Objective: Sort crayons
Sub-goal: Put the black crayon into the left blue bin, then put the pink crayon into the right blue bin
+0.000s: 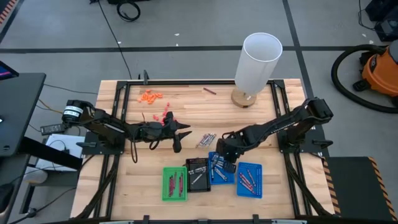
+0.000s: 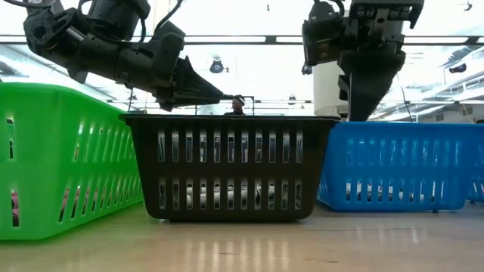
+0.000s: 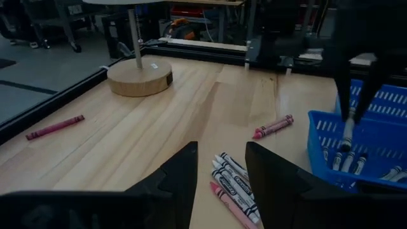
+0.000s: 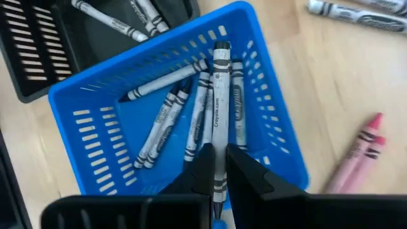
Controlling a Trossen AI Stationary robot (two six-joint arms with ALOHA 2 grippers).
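The right gripper (image 4: 216,166) is hanging over the blue tray (image 4: 95,95) beside the black tray (image 1: 198,175), its fingers pinched tight on a grey crayon (image 4: 219,114) that is pointing down into that tray. More grey crayons are lying in the blue tray beneath it. The left gripper (image 3: 219,172) is hovering low over the wood behind the black tray, fingers parted and holding nothing, with a small bunch of grey crayons (image 3: 235,186) lying just ahead of its tips. Two pinkish crayons (image 3: 273,126) are lying between that bunch and the blue tray. The green tray (image 1: 175,184) is sitting on the black tray's other side. A lone maroon crayon (image 3: 55,126) is lying far off, near the lamp base (image 3: 140,77).
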